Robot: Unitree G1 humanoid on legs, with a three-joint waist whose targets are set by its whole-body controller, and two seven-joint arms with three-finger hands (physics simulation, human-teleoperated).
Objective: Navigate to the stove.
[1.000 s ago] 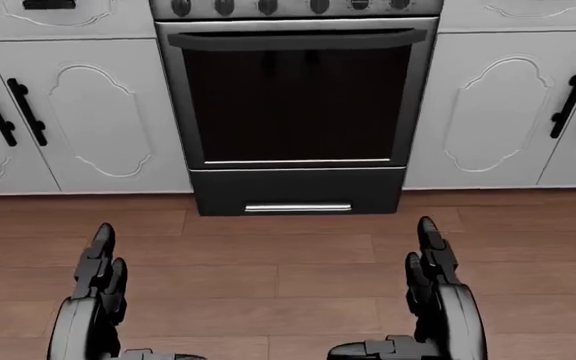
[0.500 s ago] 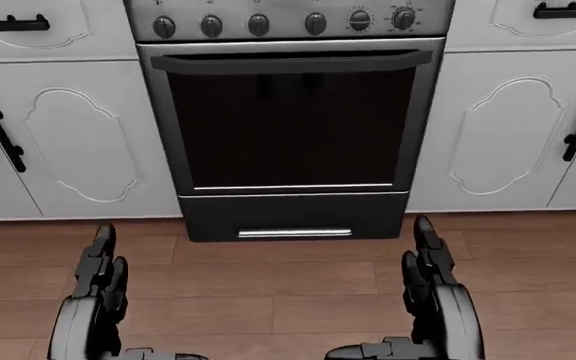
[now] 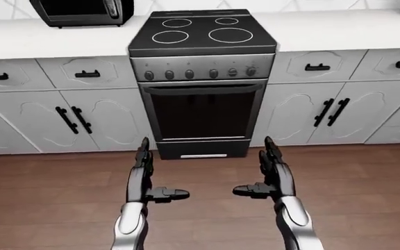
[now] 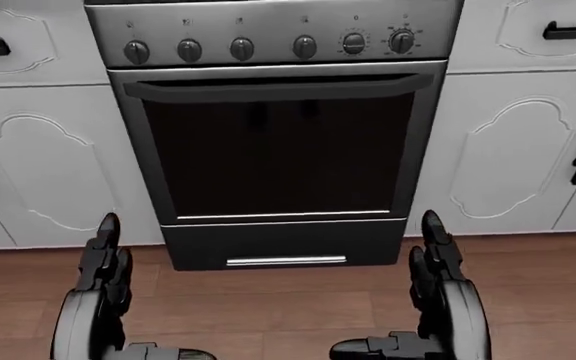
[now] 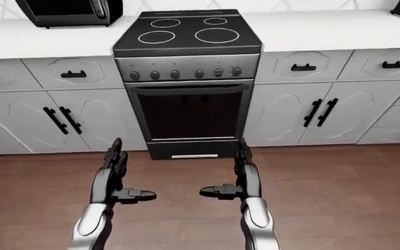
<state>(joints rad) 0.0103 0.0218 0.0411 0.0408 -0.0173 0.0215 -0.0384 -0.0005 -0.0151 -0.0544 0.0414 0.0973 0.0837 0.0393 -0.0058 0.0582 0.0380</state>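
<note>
Black stove [image 3: 201, 78], white cabinets [image 3: 54, 112], microwave [image 3: 82, 10]

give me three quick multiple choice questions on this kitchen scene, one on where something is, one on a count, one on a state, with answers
1. In the left-eye view, where is the microwave relative to the stove?
A. on the counter to its upper left
B. on the floor to its right
C. on top of its burners

2. How many burner rings are on the stove top?
A. two
B. four
C. six

3. What state is the oven door in?
A. hanging fully open
B. closed
C. removed

Answers:
1 A: it sits on the white counter left of the stove.
2 B: four white rings show on the black top.
3 B: the door lies flush, with its handle across the top; the left hand and right hand are open and hold nothing.
</note>
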